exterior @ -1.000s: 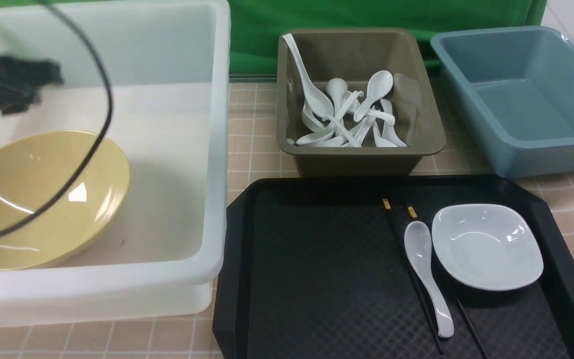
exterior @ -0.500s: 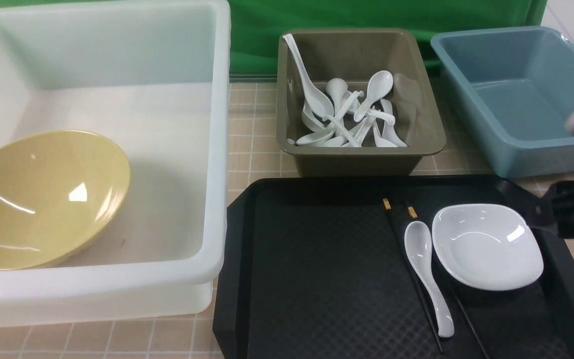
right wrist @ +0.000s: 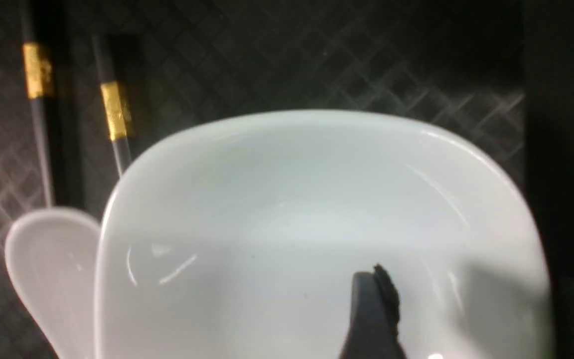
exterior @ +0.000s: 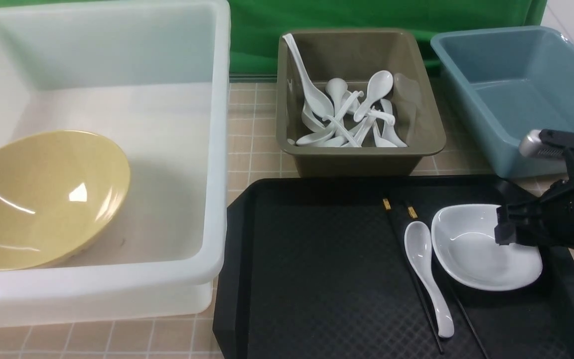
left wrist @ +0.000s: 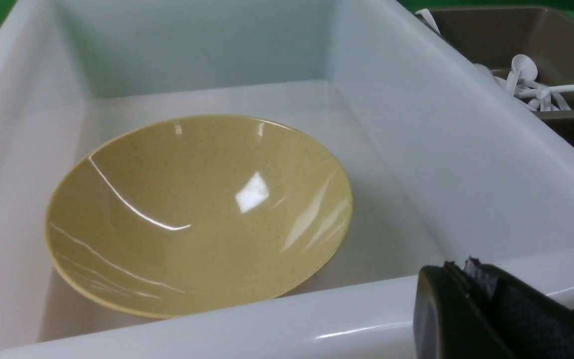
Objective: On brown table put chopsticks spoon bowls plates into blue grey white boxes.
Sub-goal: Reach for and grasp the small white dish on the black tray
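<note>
Jaws of the right gripper [exterior: 508, 227] stand apart over the small white bowl [exterior: 471, 254], with one finger [right wrist: 371, 309] hanging inside its 3 o'clock rim. That bowl sits at 3 o'clock on the black tray [exterior: 317, 279]. The spoon [exterior: 424, 269] and chopsticks [exterior: 386, 204] lie just at its 9 o'clock. On the brown table [exterior: 252, 124], the white box [exterior: 219, 149] at 9 o'clock holds the yellow bowl [exterior: 43, 199]. The left gripper [left wrist: 459, 284] is closed outside that box's 6 o'clock wall. The grey box [exterior: 361, 162] stands at 12 o'clock and the blue box [exterior: 516, 159] at 2 o'clock.

yellow bowl [exterior: 43, 199]: tilted in white box [exterior: 221, 124] | white bowl [exterior: 466, 252], spoon [exterior: 424, 269], chopsticks [exterior: 385, 203]: on black tray [exterior: 317, 274]
</note>
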